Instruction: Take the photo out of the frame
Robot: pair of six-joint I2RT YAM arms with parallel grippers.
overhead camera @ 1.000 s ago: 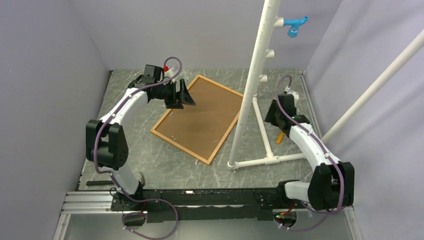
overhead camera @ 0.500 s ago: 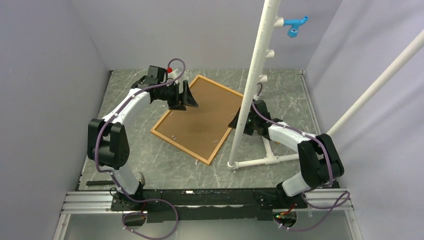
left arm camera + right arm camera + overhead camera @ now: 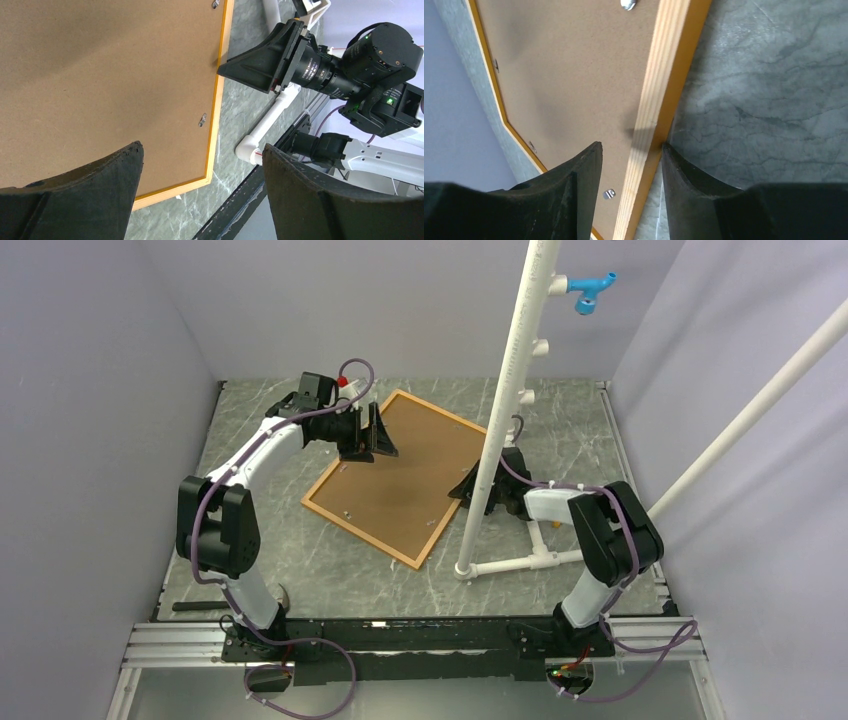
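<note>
Straddling the frame (image 3: 651, 100) rail, right gripper (image 3: 631, 145) is partly spread w/ one finger (image 3: 689, 190) at its outer edge; left gripper (image 3: 200, 146) spread wide over backing board (image 3: 100, 75).

Right gripper (image 3: 631, 150): two black fingers (image 3: 574, 195) spread apart, straddling one rail of the thin orange wooden picture frame (image 3: 659, 75). Frame lies back side up, pale bare wood on the rail's face, orange paint on its outer edge. Left finger sits over the plain brown fibreboard backing board (image 3: 569, 75), right finger at the rail's outer edge; contact unclear. Small metal retaining tabs (image 3: 609, 193) along the board's border. Grey marbled tabletop (image 3: 764, 100) to the right, lavender wall (image 3: 449, 125) on the left.
</note>
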